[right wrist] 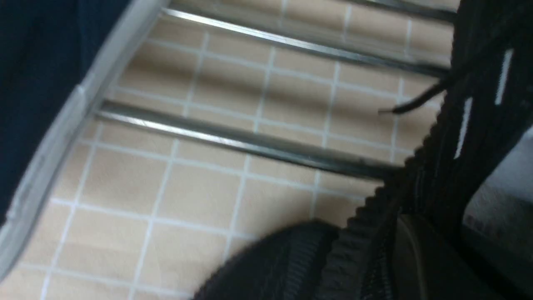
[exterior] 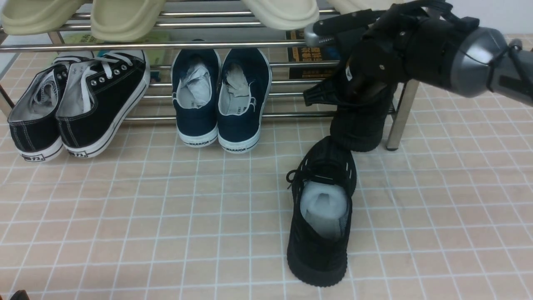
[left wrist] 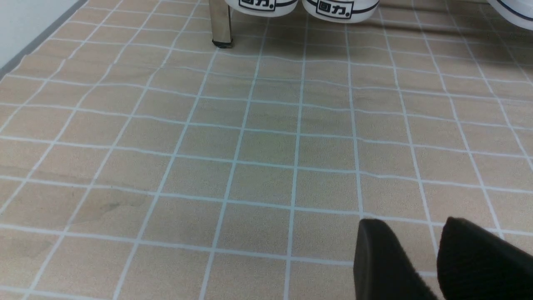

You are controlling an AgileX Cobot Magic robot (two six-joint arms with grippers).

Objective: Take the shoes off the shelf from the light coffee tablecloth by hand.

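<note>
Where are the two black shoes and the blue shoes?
Black shoe on the cloth [exterior: 316,254]: front view, on its heel.
Black shoe at the shelf [exterior: 360,129]: front view, on its lower knit end.
Blue shoes [exterior: 195,118]: front view, on the left shoe's heel.

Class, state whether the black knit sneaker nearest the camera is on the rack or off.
Off: the sneaker lies sole-down on the tablecloth, before the rack.

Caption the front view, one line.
Right gripper holds one black sneaker by the shelf; its mate lies on the tablecloth.

I see my right gripper [exterior: 362,89] holding one black sneaker [exterior: 360,129] upright beside the shelf [exterior: 401,116] leg, its mate [exterior: 320,233] lying flat on the tablecloth [exterior: 166,208].
</note>
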